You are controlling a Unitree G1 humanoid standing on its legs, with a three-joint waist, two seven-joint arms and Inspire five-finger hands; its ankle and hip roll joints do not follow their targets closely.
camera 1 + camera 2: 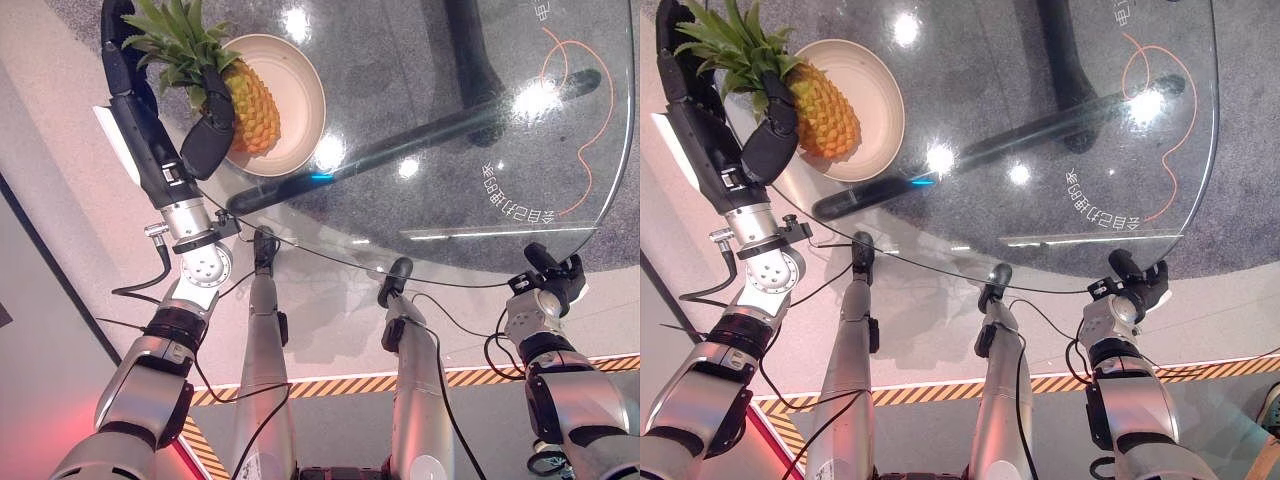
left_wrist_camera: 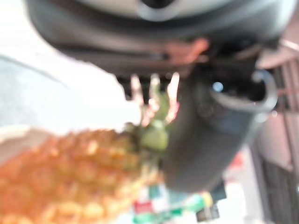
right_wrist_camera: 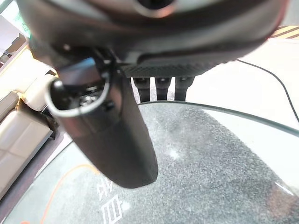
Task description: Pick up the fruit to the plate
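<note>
i'm looking down through a round glass counter [image 1: 470, 150] with grey carpet beneath it. the left robot hand [image 1: 205, 130] has its fingers and thumb curled round the pineapple [image 1: 250, 105] where the leafy crown meets the fruit. the pineapple's body lies over the cream plate [image 1: 300, 95] at the counter's left edge. the right robot hand [image 1: 1135, 275] hangs at the counter's near rim, holding nothing, its fingers relaxed and slightly curled.

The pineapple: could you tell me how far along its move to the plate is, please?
Mostly done: the pineapple lies over the plate, but the left hand is curled round its crown end. Letting go is what remains. The right hand idles at the glass table edge.
</note>
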